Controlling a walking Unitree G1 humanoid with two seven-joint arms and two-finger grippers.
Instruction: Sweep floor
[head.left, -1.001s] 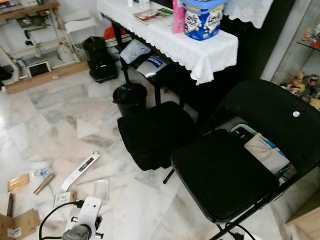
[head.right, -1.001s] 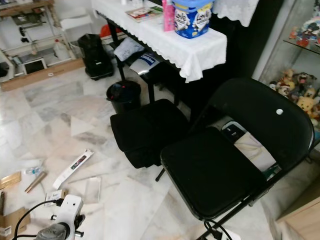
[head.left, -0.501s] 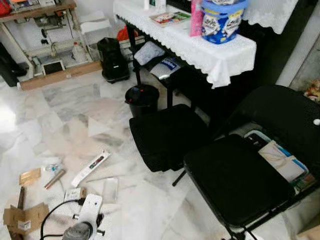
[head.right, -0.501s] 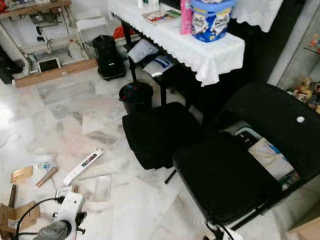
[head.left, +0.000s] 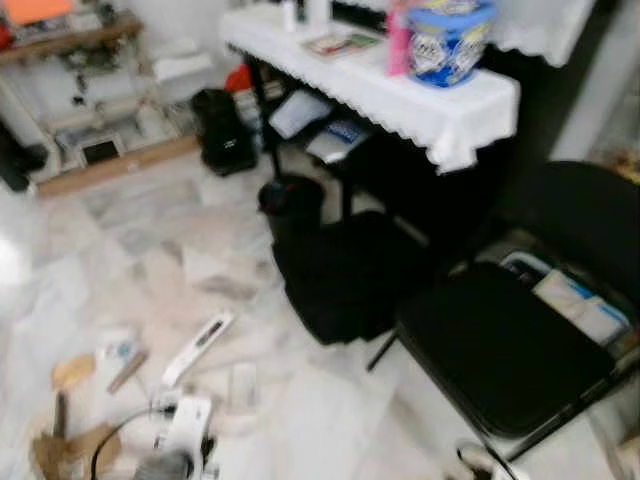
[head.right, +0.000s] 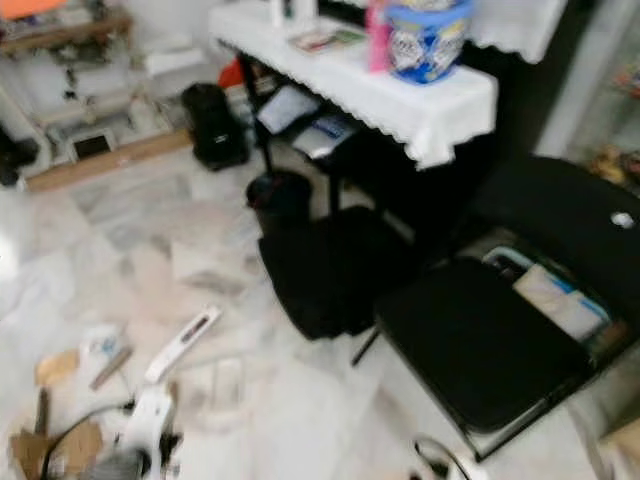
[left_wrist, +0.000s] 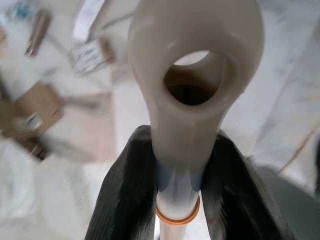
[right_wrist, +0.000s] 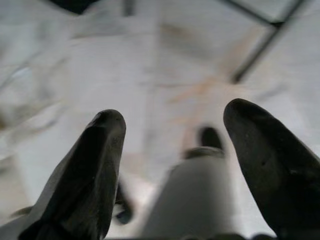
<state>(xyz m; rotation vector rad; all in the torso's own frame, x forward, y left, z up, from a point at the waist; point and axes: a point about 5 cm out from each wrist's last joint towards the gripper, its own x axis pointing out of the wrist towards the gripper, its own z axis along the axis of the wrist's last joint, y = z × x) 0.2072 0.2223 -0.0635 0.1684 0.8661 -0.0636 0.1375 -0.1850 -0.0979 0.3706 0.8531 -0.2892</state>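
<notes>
My left gripper (left_wrist: 177, 192) is shut on the broom's cream handle (left_wrist: 192, 100), just below its rounded end with a hanging hole. My left arm (head.left: 183, 445) shows at the bottom left of the blurred eye views, above the marble floor (head.left: 90, 260). Litter lies around it: a long white box (head.left: 198, 346), a tan cardboard scrap (head.left: 70, 372), a small white packet (head.left: 118, 348) and a brown cardboard piece (left_wrist: 37, 107). My right gripper (right_wrist: 175, 117) hangs open over the floor, its fingers wide apart with a pale rounded shape below them.
A black folding chair (head.left: 505, 350) with papers behind its seat stands at the right. A black cushioned stool (head.left: 340, 275) and a black bin (head.left: 292, 200) sit beside a table with a white cloth (head.left: 400, 90) holding a blue tub (head.left: 450, 40). A sewing-machine table stands at the far left.
The whole picture has shifted right and blurred, so the camera has moved. My left arm stays at the bottom left and the litter lies as before.
</notes>
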